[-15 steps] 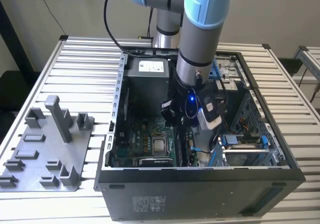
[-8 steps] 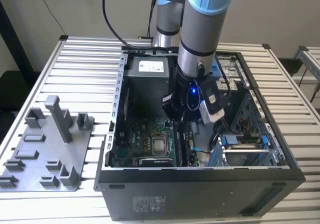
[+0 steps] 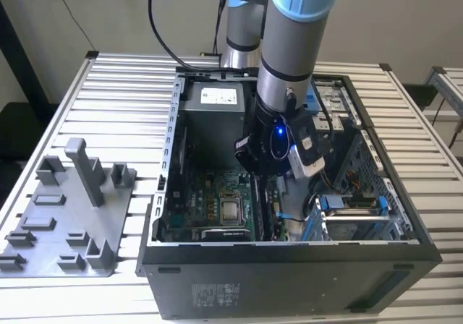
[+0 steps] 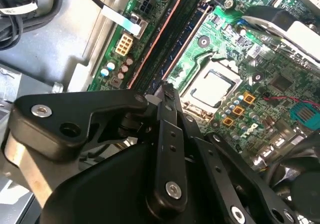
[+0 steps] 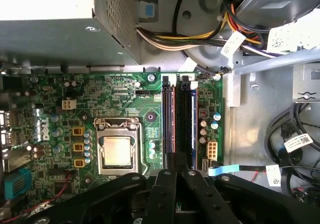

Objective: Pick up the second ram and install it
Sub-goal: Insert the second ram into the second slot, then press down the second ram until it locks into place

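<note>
Gripper [image 5: 176, 176] low inside open computer case [image 3: 405, 255], over motherboard [image 5: 125, 99] memory slots [image 5: 170, 119]; jaws together, second ram [image 5: 186, 119] seated in slot.

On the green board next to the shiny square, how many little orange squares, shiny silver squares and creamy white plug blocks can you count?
Little orange squares: 3
Shiny silver square: 1
Creamy white plug blocks: 2
Total: 6
</note>
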Robot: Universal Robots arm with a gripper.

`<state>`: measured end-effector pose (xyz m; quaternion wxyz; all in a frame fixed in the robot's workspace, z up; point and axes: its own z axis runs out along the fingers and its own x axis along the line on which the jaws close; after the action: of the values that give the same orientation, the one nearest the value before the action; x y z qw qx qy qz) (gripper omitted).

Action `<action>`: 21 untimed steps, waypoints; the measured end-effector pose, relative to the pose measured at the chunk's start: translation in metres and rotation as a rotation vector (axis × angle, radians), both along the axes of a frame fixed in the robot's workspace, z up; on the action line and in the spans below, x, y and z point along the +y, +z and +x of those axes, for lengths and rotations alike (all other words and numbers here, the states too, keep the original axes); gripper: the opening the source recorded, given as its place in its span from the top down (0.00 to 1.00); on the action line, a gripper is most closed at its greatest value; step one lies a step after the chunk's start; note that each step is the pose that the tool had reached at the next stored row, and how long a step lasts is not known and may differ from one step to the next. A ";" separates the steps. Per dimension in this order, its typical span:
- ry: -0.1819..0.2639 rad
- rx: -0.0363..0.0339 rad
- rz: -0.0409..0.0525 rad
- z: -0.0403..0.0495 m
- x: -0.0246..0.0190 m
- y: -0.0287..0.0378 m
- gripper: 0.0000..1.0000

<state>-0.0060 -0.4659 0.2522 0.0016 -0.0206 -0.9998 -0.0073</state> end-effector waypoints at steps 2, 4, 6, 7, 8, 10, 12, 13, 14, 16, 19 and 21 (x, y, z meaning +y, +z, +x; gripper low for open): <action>0.000 0.0000 0.0000 0.0000 0.0000 0.0000 0.89; 0.000 0.0000 -0.0001 0.0000 0.0000 0.0003 0.89; 0.000 0.0000 -0.0001 0.0000 0.0000 0.0003 0.89; 0.000 0.0000 0.0000 0.0000 0.0000 0.0003 0.89; 0.000 0.0000 -0.0001 0.0000 0.0000 0.0003 0.89; 0.000 0.0000 0.0000 0.0000 0.0000 0.0003 0.89; 0.000 0.0001 -0.0001 0.0000 0.0000 0.0004 0.89; 0.000 0.0000 0.0000 0.0000 0.0000 0.0003 0.89; 0.001 0.0000 -0.0001 0.0000 0.0000 0.0004 0.89; 0.007 0.0000 -0.0001 -0.0001 0.0000 0.0004 0.89; 0.040 0.0000 -0.0001 -0.0001 0.0000 0.0004 0.89; 0.067 0.0000 -0.0002 -0.0001 0.0000 0.0004 0.89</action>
<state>-0.0061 -0.4659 0.2525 0.0019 0.0129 -0.9999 -0.0072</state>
